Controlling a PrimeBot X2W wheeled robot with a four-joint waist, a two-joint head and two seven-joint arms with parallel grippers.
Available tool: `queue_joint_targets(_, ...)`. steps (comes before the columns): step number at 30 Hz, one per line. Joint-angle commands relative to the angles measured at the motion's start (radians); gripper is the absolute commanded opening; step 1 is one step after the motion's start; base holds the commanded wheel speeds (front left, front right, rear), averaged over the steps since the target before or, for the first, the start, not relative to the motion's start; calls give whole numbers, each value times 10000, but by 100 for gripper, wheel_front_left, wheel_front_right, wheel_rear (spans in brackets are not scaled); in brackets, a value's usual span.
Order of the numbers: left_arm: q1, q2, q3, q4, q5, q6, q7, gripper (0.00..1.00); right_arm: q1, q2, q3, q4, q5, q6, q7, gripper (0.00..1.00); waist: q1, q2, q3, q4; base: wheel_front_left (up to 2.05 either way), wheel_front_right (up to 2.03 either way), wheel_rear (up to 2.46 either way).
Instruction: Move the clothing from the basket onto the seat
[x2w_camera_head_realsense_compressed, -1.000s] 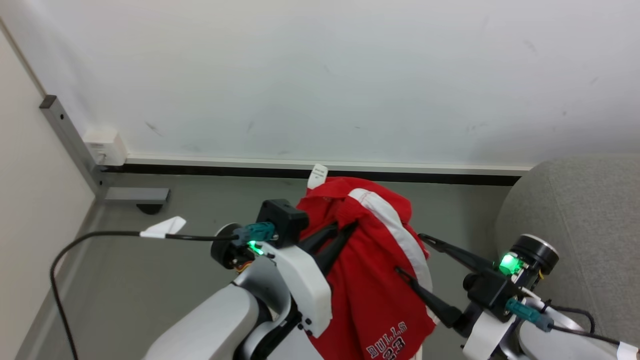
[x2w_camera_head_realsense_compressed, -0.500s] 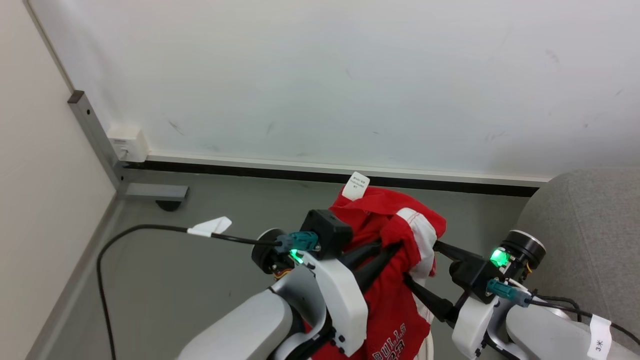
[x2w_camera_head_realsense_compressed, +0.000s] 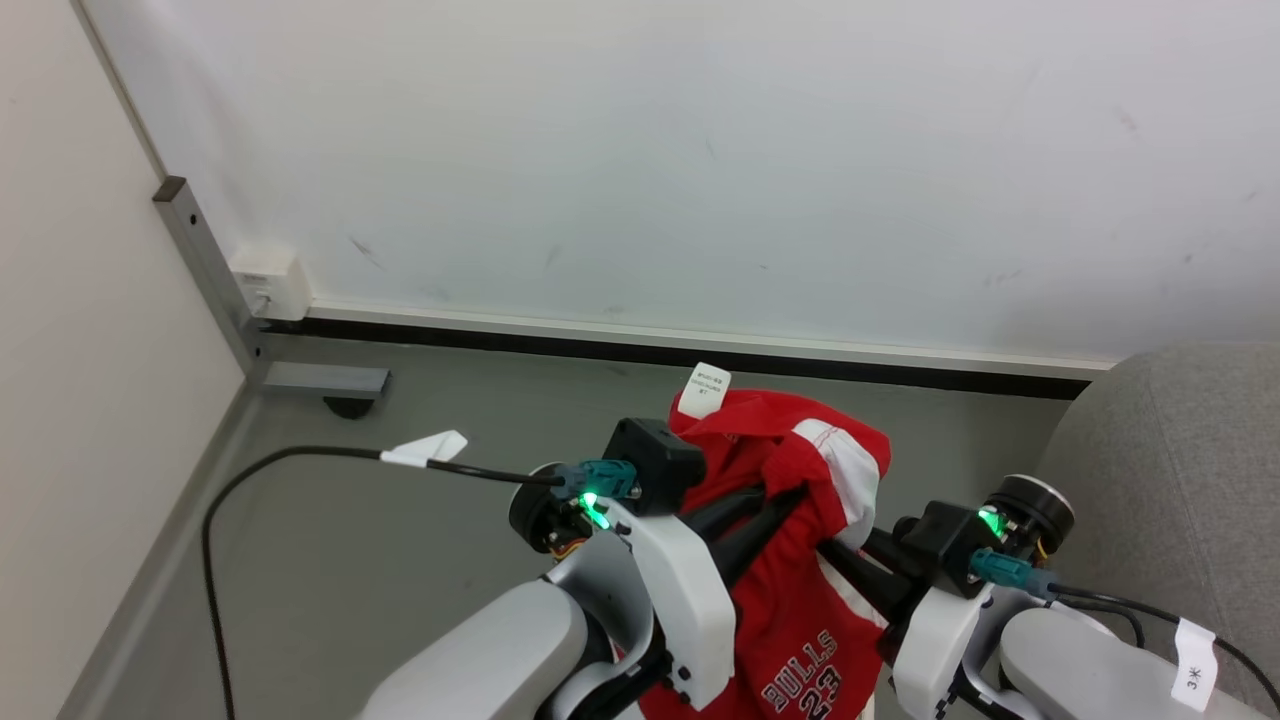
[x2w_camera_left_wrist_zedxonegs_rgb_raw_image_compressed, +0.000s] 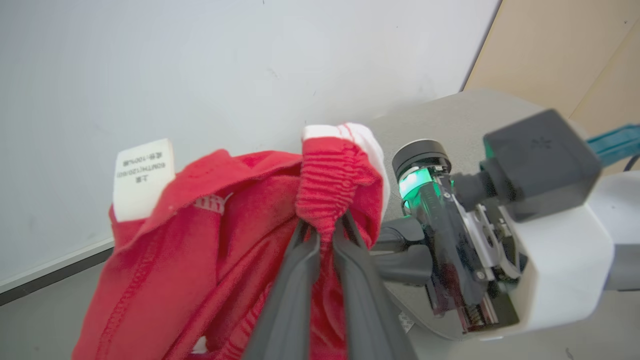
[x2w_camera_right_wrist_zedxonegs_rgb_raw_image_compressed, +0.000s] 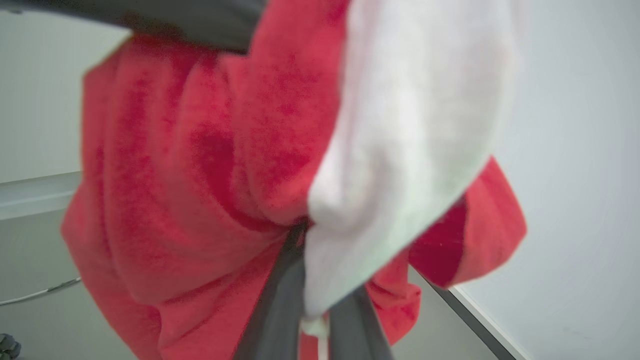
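Red jersey (x2w_camera_head_realsense_compressed: 790, 610): hangs below both jaw pairs.
Left gripper (x2w_camera_left_wrist_zedxonegs_rgb_raw_image_compressed: 324, 226): clamped on jersey.
Right gripper (x2w_camera_right_wrist_zedxonegs_rgb_raw_image_compressed: 300, 239): clamped likewise; seat (x2w_camera_head_realsense_compressed: 1170, 450) lies just beyond it.

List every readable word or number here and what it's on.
"BULLS 23": white lettering on the red jersey.
"3" plus an unclear mark: white label on the right arm's cable.
Jersey's white tag: printed lines, too small to read.
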Motion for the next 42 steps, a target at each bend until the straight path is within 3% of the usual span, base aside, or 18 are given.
queue_joint_targets(1, -65, 71, 56, 30, -36, 23, -88, 0, -127, -131, -126, -119, 31, -25, 1, 0, 0, -1, 23, -28, 0, 0, 0)
queue_joint_targets(11, 128, 258, 197, 391, -47, 213, -319, 0, 308, -396, -994, -699, 244, -25, 0, 0, 0, -1, 124, -205, 0, 0, 0)
queue_joint_targets(12, 145, 272, 231, 460, -23, 272, -390, 7, 330, -405, -1084, -758, 269, -25, 0, 0, 0, -1, 129, -215, 0, 0, 0)
queue_joint_targets(13, 173, 262, 298, 521, -13, 339, -474, 32, 353, -427, -1171, -780, 247, -25, 0, 0, 0, -1, 133, -222, 0, 0, 0)
queue_joint_targets(14, 187, 241, 327, 595, 7, 374, -545, 72, 383, -446, -1260, -787, 198, -25, 0, 0, 0, -1, 139, -224, 0, 0, 0)
queue_joint_targets(15, 217, 220, 332, 664, 22, 429, -602, 100, 417, -453, -1353, -797, 166, -25, 0, 0, 0, -1, 142, -221, 0, 0, 0)
queue_joint_targets(33, 385, 62, 209, 1156, 50, 580, -1044, 100, 886, -409, -2582, -890, -286, -25, -2, 0, 0, -1, 243, 26, 0, 0, 0)
queue_joint_targets(42, 446, 109, 209, 982, 10, 644, -1136, 100, 972, -655, -3355, -1107, -466, -25, 0, 0, 0, -1, 348, -549, 0, 0, 0)
